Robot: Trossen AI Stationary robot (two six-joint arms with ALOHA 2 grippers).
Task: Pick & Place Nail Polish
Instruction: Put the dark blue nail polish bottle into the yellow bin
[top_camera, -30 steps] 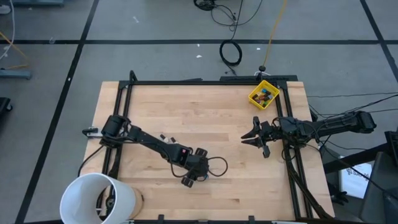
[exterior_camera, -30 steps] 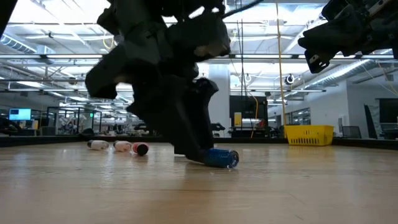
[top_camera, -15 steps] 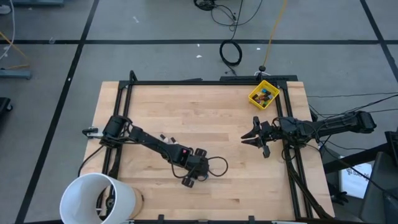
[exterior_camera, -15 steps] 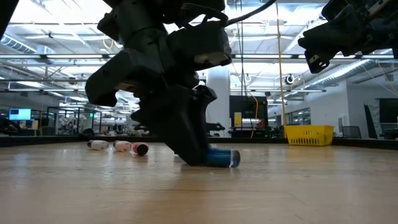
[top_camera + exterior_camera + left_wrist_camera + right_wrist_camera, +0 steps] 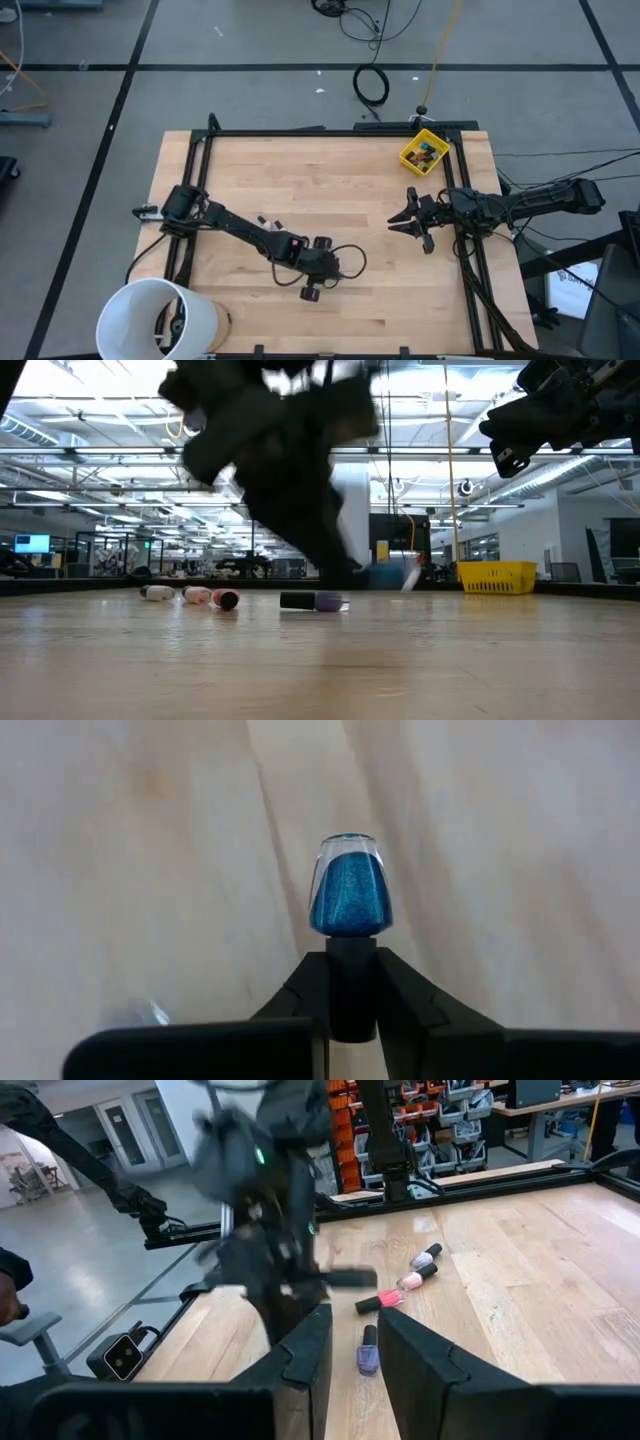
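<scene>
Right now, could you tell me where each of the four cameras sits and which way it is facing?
High: overhead, looking straight down; both arms, yellow bin, white bucket.
Low: at tabletop height, looking across; left gripper lifting the blue bottle, shared with the left wrist view.
Left wrist: looks past its fingers clamping the bottle's cap.
Right wrist: faces the left arm; own open right gripper, purple bottle.

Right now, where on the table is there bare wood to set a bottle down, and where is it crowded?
Bare: the far-left wood and the near-right corner. Crowded: the small lying bottles beside the left arm, the purple dark-capped bottle, and the left pincer lifting the blue glitter bottle. The yellow plastic bin fills the far-right corner; the right pincer hovers mid-right.
</scene>
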